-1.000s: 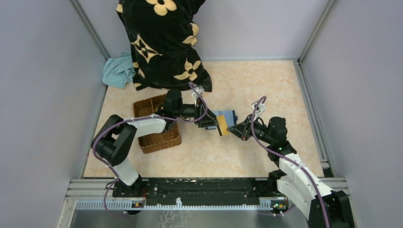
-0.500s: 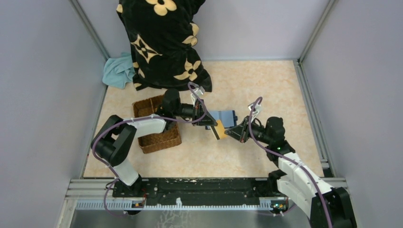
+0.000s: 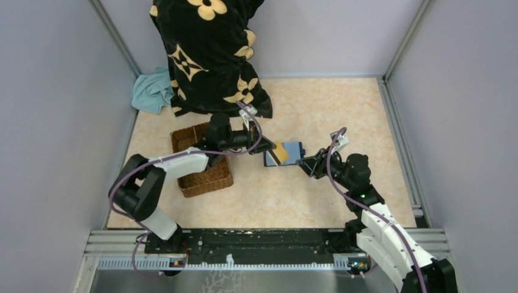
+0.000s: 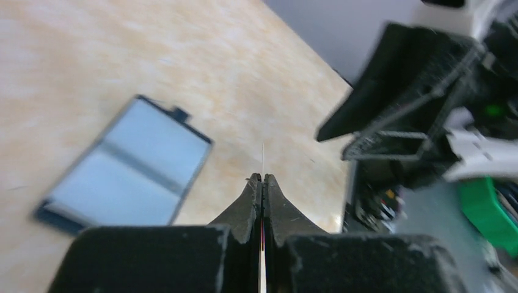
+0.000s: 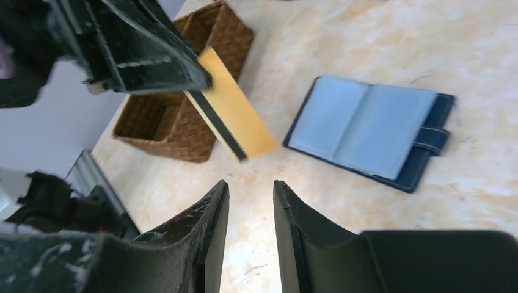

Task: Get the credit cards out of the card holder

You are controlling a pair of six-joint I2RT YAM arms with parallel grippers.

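The card holder (image 3: 294,151) lies open on the table, light blue inside with a navy rim and clasp (image 5: 372,131) (image 4: 128,171). My left gripper (image 3: 269,148) is shut on one yellow credit card (image 3: 280,153), which it holds in the air over the holder's left part. The right wrist view shows that card (image 5: 235,116) tilted, with a dark stripe along one edge. In the left wrist view it is only a thin edge (image 4: 262,160) sticking out between the closed jaws (image 4: 262,178). My right gripper (image 3: 306,166) (image 5: 250,189) stands partly open and empty just right of the card.
A brown wicker basket (image 3: 201,162) (image 5: 177,122) sits left of the holder, under the left arm. A black cloth with cream flowers (image 3: 207,55) and a teal rag (image 3: 153,91) lie at the back left. Grey walls close in the table.
The right gripper held the card a second ago and is now opening. The left gripper closed on the card and holds it over the holder.
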